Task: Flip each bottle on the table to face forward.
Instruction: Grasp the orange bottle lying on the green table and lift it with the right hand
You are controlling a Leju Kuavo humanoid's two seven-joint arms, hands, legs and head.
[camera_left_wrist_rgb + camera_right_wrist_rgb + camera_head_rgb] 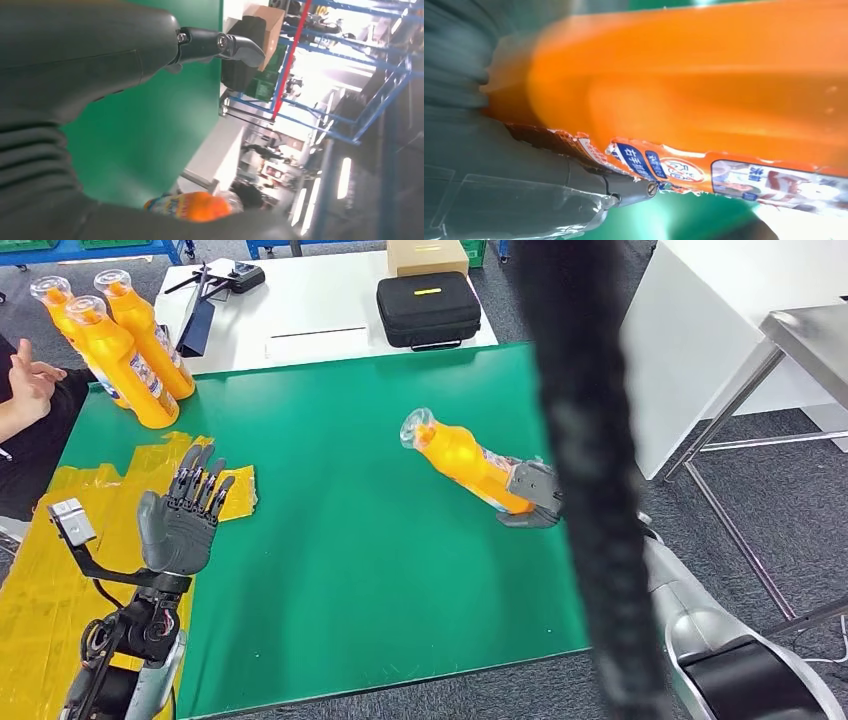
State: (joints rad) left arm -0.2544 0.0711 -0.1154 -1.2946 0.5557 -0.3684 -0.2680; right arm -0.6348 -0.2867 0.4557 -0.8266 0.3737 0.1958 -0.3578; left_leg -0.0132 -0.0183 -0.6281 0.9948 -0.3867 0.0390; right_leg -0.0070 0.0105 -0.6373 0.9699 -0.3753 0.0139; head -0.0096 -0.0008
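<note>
right hand (532, 492) fingers (624, 190) gripping orange bottle (465, 460) (tilted), left hand (185, 515) spread

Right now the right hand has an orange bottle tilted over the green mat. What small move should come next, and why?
Probably carry the bottle left, to the open left hand. The right hand grips its lower end, cap slanting up and away, while three bottles stand at the far corner.

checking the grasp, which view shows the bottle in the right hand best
The head view: the whole orange bottle shows, tilted over the green mat, its base in the right hand. The right wrist view gives only a blurred close-up of its body and label. The left wrist view catches a small part.
</note>
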